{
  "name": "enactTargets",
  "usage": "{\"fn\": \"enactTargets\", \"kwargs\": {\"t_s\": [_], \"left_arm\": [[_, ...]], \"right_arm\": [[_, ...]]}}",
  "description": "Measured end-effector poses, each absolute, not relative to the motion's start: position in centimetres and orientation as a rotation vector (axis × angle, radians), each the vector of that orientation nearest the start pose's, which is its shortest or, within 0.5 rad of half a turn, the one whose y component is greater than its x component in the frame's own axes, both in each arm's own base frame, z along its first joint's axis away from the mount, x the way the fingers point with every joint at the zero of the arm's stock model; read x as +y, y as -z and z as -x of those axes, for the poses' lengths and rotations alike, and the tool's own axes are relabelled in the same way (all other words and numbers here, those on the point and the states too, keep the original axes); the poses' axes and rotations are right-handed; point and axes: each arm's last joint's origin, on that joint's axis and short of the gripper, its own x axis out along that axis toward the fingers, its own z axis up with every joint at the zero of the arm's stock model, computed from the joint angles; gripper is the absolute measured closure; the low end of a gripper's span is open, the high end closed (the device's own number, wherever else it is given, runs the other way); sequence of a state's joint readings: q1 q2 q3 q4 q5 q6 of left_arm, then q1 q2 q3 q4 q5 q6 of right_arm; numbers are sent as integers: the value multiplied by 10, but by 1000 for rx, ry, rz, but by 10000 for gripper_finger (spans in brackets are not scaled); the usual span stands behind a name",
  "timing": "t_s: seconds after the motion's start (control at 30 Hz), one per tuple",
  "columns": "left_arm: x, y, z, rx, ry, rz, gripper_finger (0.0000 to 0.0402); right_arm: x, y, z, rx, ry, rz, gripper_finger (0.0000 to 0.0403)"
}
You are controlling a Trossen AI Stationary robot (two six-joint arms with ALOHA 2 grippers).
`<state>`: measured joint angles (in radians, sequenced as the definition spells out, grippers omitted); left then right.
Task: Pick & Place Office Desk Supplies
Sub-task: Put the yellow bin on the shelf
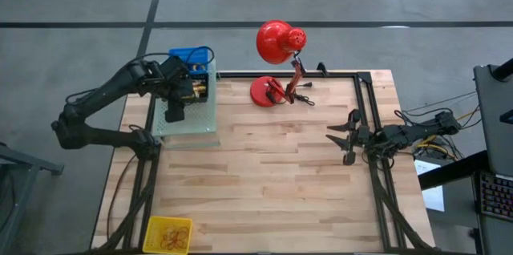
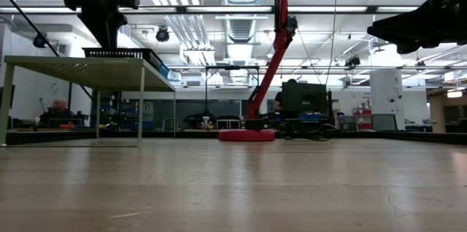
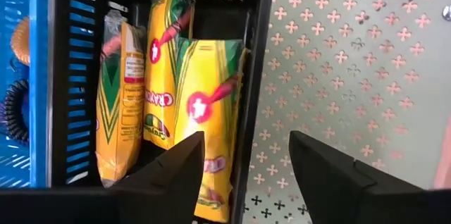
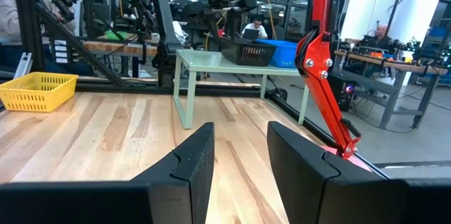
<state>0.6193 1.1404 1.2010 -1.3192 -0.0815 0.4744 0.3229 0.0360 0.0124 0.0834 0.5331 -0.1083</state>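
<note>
We see the left gripper (image 1: 175,113) above the pale raised shelf (image 1: 204,123) at the table's back-left, fingers spread apart and holding nothing, just over the yellow crayon boxes (image 3: 201,111) standing in a black basket (image 3: 254,55). The right gripper (image 1: 346,139) waits at the table's right edge, fingers partly open and empty.
</note>
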Motion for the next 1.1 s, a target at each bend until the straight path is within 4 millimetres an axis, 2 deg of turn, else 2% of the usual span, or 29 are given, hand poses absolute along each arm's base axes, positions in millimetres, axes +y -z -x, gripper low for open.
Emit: {"fn": "enactTargets", "kwargs": {"t_s": [0.33,0.6,0.9,1.1], "left_arm": [[106,-330,-145,1337,-293,-57,177],[98,-351,-146,1255,-268,-16,178],[68,-358,-158,1221,-169,44,179],[36,-358,-169,1208,-175,197,179]], "right_arm": [[16,-173,-95,-43,213,83,275],[16,-173,-95,-43,213,83,275],[16,-173,-95,-43,213,83,275],[16,-173,-95,-43,213,83,275]]}}
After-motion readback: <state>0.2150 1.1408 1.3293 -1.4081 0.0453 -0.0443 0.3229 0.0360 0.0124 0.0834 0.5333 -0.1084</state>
